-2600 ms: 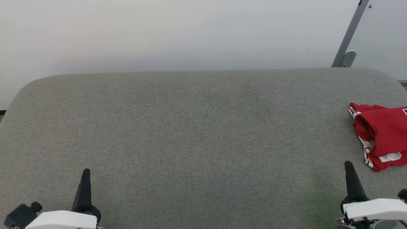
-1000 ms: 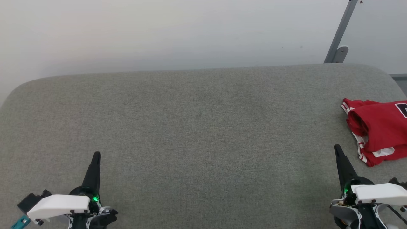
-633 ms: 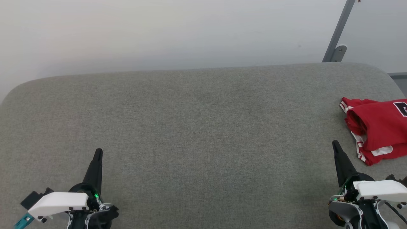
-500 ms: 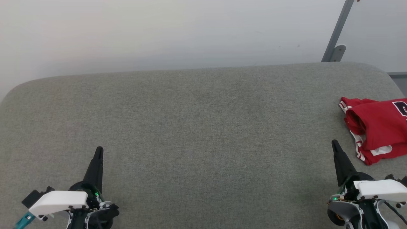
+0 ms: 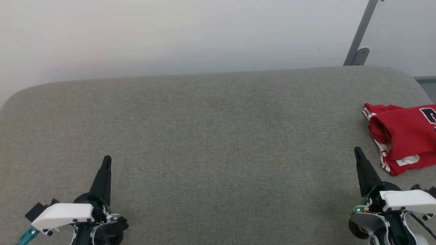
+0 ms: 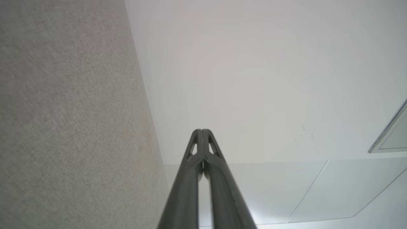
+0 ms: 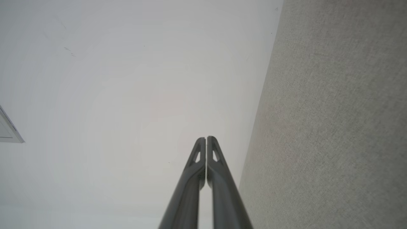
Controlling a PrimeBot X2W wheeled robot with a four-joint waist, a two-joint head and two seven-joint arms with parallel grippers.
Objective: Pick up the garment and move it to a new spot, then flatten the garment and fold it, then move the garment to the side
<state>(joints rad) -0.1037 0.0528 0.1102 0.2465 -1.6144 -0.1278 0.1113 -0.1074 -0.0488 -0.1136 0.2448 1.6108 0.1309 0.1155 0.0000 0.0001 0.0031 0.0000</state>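
Observation:
The garment [image 5: 405, 136], red with white striped trim and a bit of black lettering, lies folded at the far right of the grey fabric surface [image 5: 211, 143], cut off by the head view's right edge. My right gripper [image 5: 357, 150] is shut with nothing in it, its tip a short way left of and nearer than the garment. My left gripper [image 5: 107, 159] is shut and empty at the lower left, far from the garment. In the left wrist view the left gripper [image 6: 201, 130] has its fingers pressed together, and in the right wrist view so does the right gripper [image 7: 205, 138].
A pale wall [image 5: 170, 34] rises behind the surface's rounded far edge. A grey metal strut with a bracket [image 5: 361, 37] leans at the back right. Bare grey fabric stretches between my two grippers.
The head view has shifted, so the surface and garment sit slightly higher and further left in the picture. Both grippers have come further up into view, still shut.

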